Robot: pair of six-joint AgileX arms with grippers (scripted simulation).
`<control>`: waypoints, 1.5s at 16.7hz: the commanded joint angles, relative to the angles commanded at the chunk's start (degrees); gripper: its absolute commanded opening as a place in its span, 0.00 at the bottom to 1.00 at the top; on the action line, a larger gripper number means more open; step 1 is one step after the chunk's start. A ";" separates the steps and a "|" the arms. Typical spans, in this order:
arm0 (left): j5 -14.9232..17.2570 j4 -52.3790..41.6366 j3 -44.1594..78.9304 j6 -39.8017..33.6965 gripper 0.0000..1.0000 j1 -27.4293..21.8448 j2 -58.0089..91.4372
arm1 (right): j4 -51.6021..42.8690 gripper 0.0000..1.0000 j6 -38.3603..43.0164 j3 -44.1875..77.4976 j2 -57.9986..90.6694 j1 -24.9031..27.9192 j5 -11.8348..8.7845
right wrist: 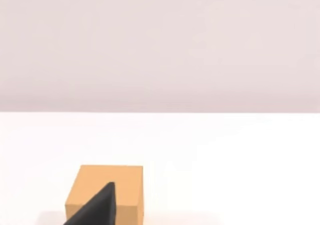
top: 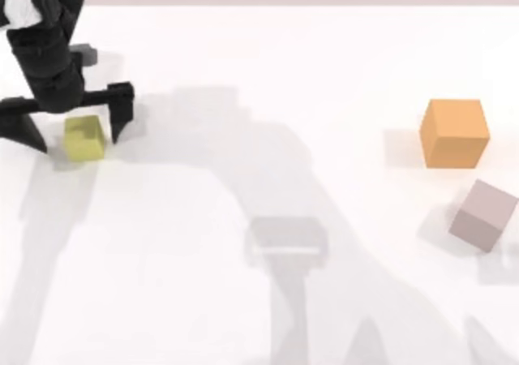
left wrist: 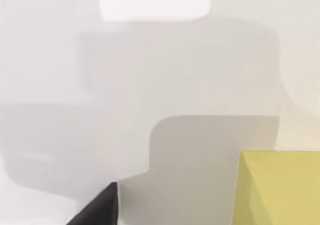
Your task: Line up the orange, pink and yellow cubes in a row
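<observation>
While the left gripper [top: 78, 130] is spread wide at the far left of the white table [top: 268, 178], the small bright yellow matte cube [top: 83, 137] is straddled by its two dark fingers [top: 120, 109], with clear space on either side, so nothing is held yet. In the left wrist view only one dark fingertip [left wrist: 97, 207] and a corner of the yellow cube [left wrist: 277, 187] are seen, apart from each other. The large orange matte cube [top: 454, 132] is set well apart at the right, and the mid-sized dull greyish-pink cube [top: 484, 214] lies just nearer than it, turned at an angle. The right arm is not seen from above; in its wrist view one dark fingertip [right wrist: 95, 207] is shown in front of the orange cube [right wrist: 105, 192], and its opening cannot be told. From here, a poor grasp is judged the main risk: the yellow cube appears closer to one finger than the other, so it could be pushed sideways or twisted as the fingers close. A row could also be spoiled by the pink cube's skewed angle if it is left uncorrected.
</observation>
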 joint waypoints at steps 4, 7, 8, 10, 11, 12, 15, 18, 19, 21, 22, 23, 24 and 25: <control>0.00 0.00 0.00 0.00 0.85 0.00 0.00 | 0.00 1.00 0.00 0.00 0.00 0.00 0.00; 0.00 0.00 0.00 0.00 0.62 0.00 0.00 | 0.00 1.00 0.00 0.00 0.00 0.00 0.00; 0.00 0.00 0.00 0.00 0.55 0.00 0.00 | 0.00 1.00 0.00 0.00 0.00 0.00 0.00; 0.00 0.00 0.00 0.00 0.40 0.00 0.00 | 0.00 1.00 0.00 0.00 0.00 0.00 0.00; 0.00 0.00 0.00 0.00 0.32 0.00 0.00 | 0.00 1.00 0.00 0.00 0.00 0.00 0.00; 0.00 0.00 0.00 0.00 0.25 0.00 0.00 | 0.00 1.00 0.00 0.00 0.00 0.00 0.00; 0.00 0.00 0.00 0.00 0.02 0.00 0.00 | 0.00 1.00 0.00 0.00 0.00 0.00 0.00; 0.00 0.00 0.00 0.00 0.00 0.00 0.00 | 0.00 1.00 0.00 0.00 0.00 0.00 0.00; 0.00 0.00 0.00 0.00 0.00 0.00 0.00 | 0.00 1.00 0.00 0.00 0.00 0.00 0.00; 0.00 0.00 0.00 0.00 0.00 0.00 0.00 | 0.00 1.00 0.00 0.00 0.00 0.00 0.00; 0.00 0.00 0.00 0.00 0.00 0.00 0.00 | 0.00 1.00 0.00 0.00 0.00 0.00 0.00; 0.00 0.00 0.00 0.00 0.00 0.00 0.00 | 0.00 1.00 0.00 0.00 0.00 0.00 0.00; -0.37 -0.47 0.40 0.25 0.00 0.15 -1.70 | 0.00 1.00 0.00 0.00 0.00 0.00 0.00; -0.37 -0.67 0.59 0.29 0.00 0.12 -1.70 | 0.00 1.00 0.00 0.00 0.00 0.00 0.00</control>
